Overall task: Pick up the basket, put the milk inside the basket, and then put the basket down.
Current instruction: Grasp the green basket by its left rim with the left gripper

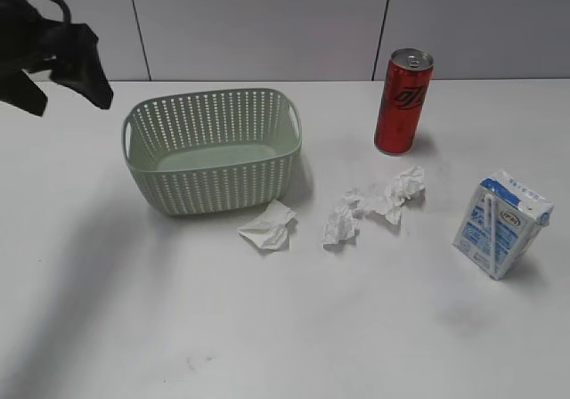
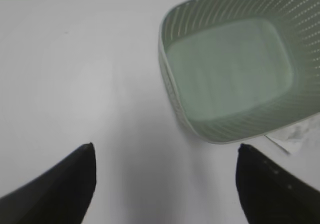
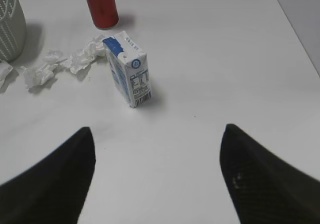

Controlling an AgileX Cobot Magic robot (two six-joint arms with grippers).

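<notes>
My left gripper spread above the table beside the empty basket, right gripper spread short of the upright milk, red can and crumpled tissues between them only outside.

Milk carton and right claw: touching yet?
Apart. The right wrist view shows the milk standing upright on bare table well ahead of the open right claw, with clear white surface between them.
</notes>
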